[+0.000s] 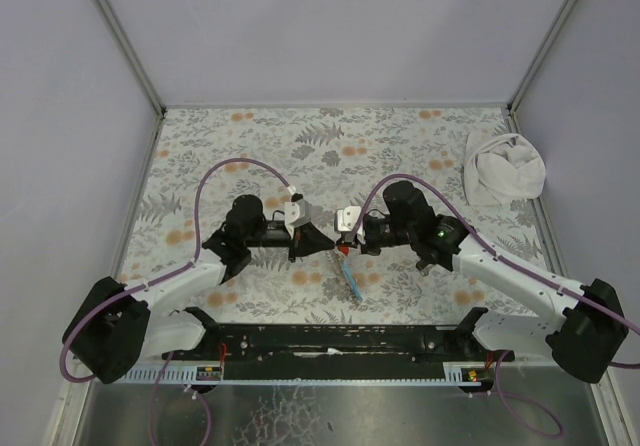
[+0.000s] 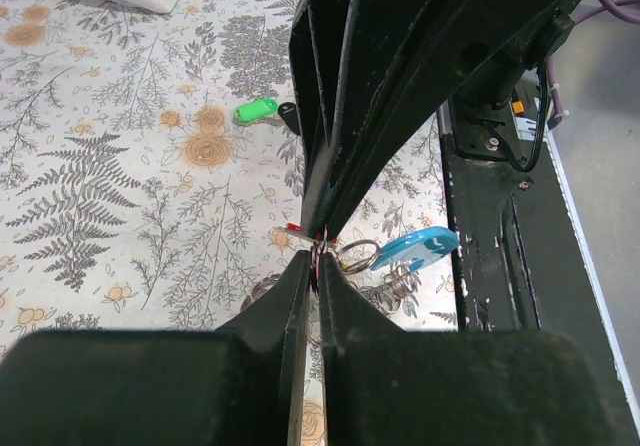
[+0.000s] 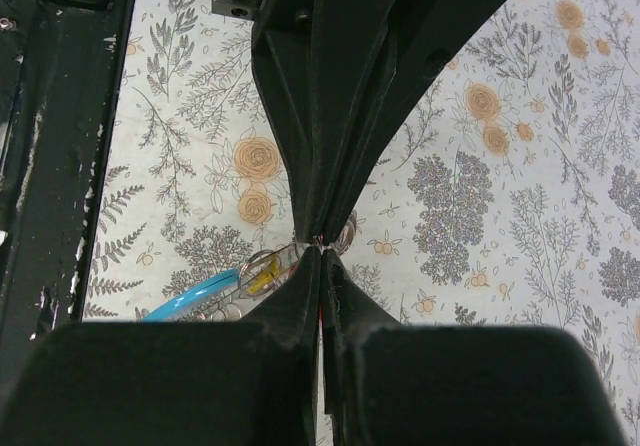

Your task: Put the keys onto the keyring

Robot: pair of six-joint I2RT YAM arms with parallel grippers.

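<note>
Both closed: left gripper [image 2: 314,258], right gripper [image 3: 320,253], tips meeting at keyring [image 2: 415,249]; green key [image 2: 255,111], black key [image 2: 289,117] lying apart on tabletop [image 2: 100,186].

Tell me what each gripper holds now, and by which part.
Left gripper: shut at the keyring, any hold hidden between the tips. Right gripper: shut beside the keyring; a hold cannot be told.

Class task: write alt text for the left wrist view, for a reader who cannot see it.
The black left end effector, shut, meets the black right end effector tip to tip above a floral tablecloth. A small metal ring and a light blue plastic tag show beside the tips; a green plastic-headed key lies farther away.
</note>
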